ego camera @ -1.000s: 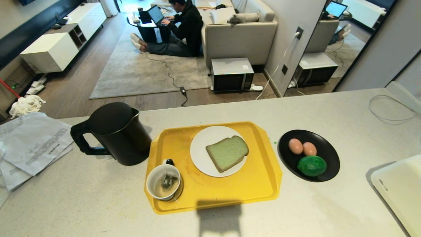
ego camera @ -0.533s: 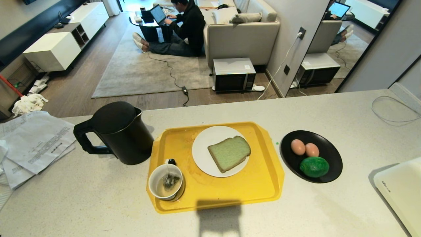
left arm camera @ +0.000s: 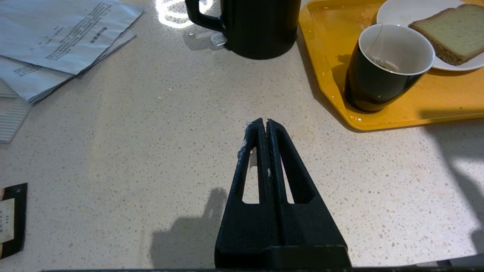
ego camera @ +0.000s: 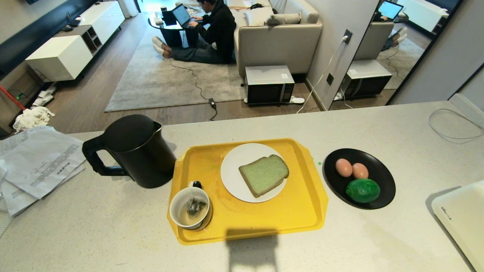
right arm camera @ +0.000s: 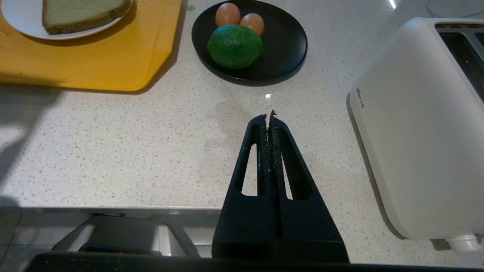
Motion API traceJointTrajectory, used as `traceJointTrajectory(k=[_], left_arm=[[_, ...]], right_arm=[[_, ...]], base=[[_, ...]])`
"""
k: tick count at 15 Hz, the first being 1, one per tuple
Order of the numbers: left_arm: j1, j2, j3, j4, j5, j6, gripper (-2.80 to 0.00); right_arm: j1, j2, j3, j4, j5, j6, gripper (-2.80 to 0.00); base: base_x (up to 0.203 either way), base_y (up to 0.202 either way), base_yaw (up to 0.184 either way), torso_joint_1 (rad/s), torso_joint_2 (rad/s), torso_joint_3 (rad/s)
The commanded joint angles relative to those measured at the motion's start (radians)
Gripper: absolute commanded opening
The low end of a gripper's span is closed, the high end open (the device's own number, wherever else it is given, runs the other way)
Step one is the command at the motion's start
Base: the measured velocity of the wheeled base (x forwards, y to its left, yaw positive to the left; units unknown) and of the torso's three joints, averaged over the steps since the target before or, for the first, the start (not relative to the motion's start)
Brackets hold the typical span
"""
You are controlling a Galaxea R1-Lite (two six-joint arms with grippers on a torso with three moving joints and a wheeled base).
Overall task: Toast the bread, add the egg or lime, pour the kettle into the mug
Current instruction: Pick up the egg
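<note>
Speckled desk (ego camera: 113,234) w/ yellow tray (ego camera: 302,211) in the middle. On the tray: white plate (ego camera: 234,181) holding the bread (ego camera: 264,175), pale green slice lying flat, brown crust. Near the tray's front left corner sits the mug (ego camera: 189,208), dark outside, white inside, upright, tea bag inside it. Kettle (ego camera: 134,151) stands upright on the desk just left of the tray, handle pointing left, lid shut. Right of the tray, apart from it, a black plate (ego camera: 382,177) w/ 2 eggs side by side, egg (ego camera: 343,167) at left touching or nearly touching its twin, and the lime (ego camera: 362,190) in front of them, close up against both. White toaster (ego camera: 459,219) at far right edge of the desk, slots seen from the right wrist cam. Papers (ego camera: 38,162) stacked at far left.

Neither arm in the head view. Left claw (left arm camera: 265,121) pinched together, empty, hanging over bare desk, short of the kettle and mug. Right claw (right arm camera: 270,116) also pinched together, empty, over the desk near its front edge, between black plate and toaster, touching neither.

Background: person sitting on a rug (ego camera: 159,79) w/ laptop, sofa (ego camera: 278,41), microwave (ego camera: 268,84) on the floor.
</note>
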Motion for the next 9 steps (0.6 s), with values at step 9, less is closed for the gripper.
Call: traceJointTrajectory(k=[9], left_arm=[[0.0, 0.001, 0.0, -0.001, 0.0, 0.0, -2.8]], right_arm=[[0.001, 0.001, 0.002, 0.0, -0.001, 0.004, -2.8]], base=[[0.0, 0.0, 0.0, -0.072, 0.14, 0.073]])
